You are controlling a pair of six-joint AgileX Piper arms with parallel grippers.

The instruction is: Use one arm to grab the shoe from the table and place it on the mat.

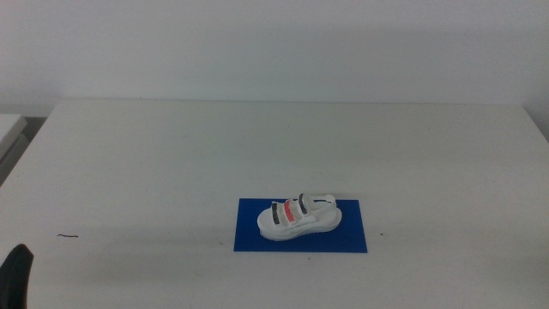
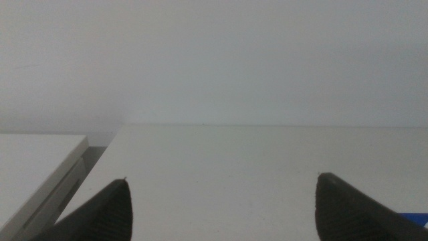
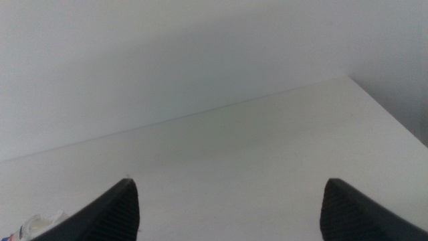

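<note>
The white shoe (image 1: 298, 216) with two dark grey straps and one red strap rests on its sole on the blue mat (image 1: 352, 240), near the front middle of the white table (image 1: 171, 163). No gripper touches it. My left gripper (image 2: 222, 178) is open and empty, raised above the table's front left corner; only a dark tip of it (image 1: 15, 275) shows in the middle view. A sliver of the mat (image 2: 416, 215) shows in the left wrist view. My right gripper (image 3: 229, 181) is open and empty, out of the middle view. A bit of the shoe (image 3: 41, 223) shows beside its jaw.
A small dark mark (image 1: 67, 235) lies on the table at the front left. A second white surface (image 1: 9, 127) stands beyond the table's left edge and also shows in the left wrist view (image 2: 33, 161). A white wall rises behind the table.
</note>
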